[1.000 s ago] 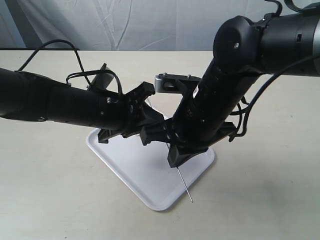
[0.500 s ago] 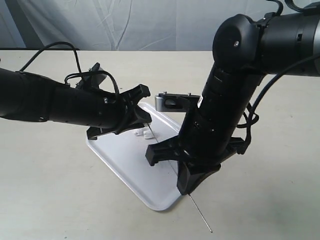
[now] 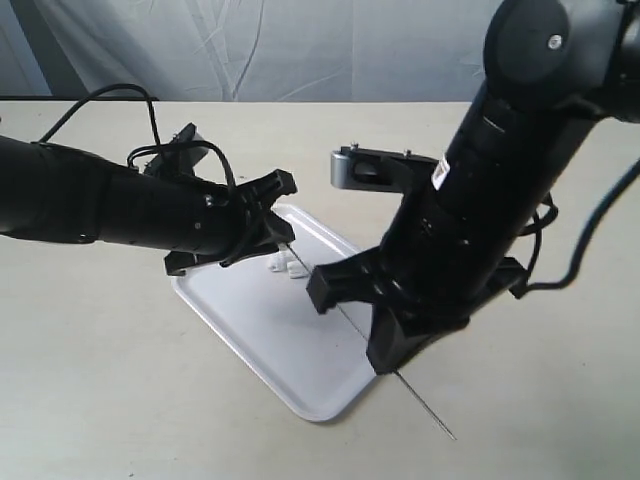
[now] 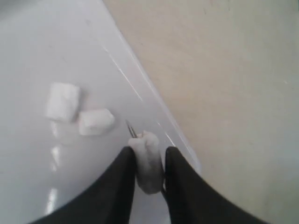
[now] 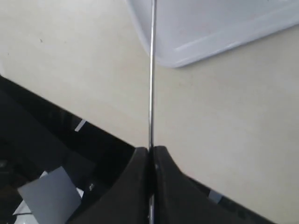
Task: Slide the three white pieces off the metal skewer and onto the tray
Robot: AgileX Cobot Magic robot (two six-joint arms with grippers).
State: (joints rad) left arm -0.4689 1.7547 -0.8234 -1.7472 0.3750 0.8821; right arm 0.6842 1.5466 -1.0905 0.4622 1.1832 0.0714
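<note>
The white tray (image 3: 262, 335) lies on the table between my two arms. Two white pieces (image 4: 62, 101) (image 4: 96, 121) lie loose on it, close together; in the exterior view they show as small lumps (image 3: 284, 267) by the left fingertips. My left gripper (image 4: 149, 154) (image 3: 280, 235) is shut on the third white piece (image 4: 148, 163), and the tip of the metal skewer (image 4: 131, 129) pokes out beside it. My right gripper (image 5: 151, 154) (image 3: 392, 352) is shut on the skewer (image 5: 152, 70), whose free end (image 3: 432, 414) juts past the tray's near corner.
The tray's rounded corner (image 5: 187, 49) sits just beyond the right gripper. Beige tabletop (image 3: 120, 400) surrounds the tray. A silver camera mount (image 3: 352, 170) sticks out from the right arm above the tray. Cables (image 3: 150, 110) loop over the left arm.
My right arm has pulled away toward the near right, drawing the skewer with it. The left gripper has drawn back to the left, and white pieces now show on the tray.
</note>
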